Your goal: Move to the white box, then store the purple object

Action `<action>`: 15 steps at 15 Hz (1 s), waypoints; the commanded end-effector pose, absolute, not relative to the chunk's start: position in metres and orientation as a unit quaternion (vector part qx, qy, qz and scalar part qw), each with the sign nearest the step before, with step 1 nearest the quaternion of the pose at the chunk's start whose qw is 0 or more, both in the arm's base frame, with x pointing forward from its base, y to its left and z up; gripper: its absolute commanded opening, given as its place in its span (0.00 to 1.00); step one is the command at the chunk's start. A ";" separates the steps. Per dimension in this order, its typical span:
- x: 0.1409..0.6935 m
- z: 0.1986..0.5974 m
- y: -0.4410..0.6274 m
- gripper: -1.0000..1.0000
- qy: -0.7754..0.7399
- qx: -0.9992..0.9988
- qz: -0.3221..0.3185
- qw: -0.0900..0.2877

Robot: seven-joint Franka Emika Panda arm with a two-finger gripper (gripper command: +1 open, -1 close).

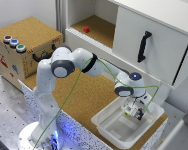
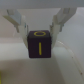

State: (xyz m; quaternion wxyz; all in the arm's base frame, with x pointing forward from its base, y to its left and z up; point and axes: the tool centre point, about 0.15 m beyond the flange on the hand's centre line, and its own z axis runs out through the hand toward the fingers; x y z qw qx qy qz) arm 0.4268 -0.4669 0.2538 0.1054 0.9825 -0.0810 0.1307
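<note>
Wrist view: purple object (image 2: 40, 44) betw jaws.

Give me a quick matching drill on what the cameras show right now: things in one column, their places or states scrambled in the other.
1. Small dark purple cube with a yellow ring
2. Shallow white plastic tub
3. Small red block
4. Black cabinet handle

a. on the cork shelf inside the cabinet
b. between the tool's fingers
c. on the white door
d. on the cork table, under the tool

Pairs: 1-b, 2-d, 3-a, 4-c
</note>
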 end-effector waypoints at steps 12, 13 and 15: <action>0.406 0.396 -0.306 1.00 -0.074 0.962 0.253 0.066; 0.405 0.407 -0.273 1.00 -0.059 0.962 0.259 0.061; 0.405 0.417 -0.214 1.00 -0.032 0.965 0.258 0.037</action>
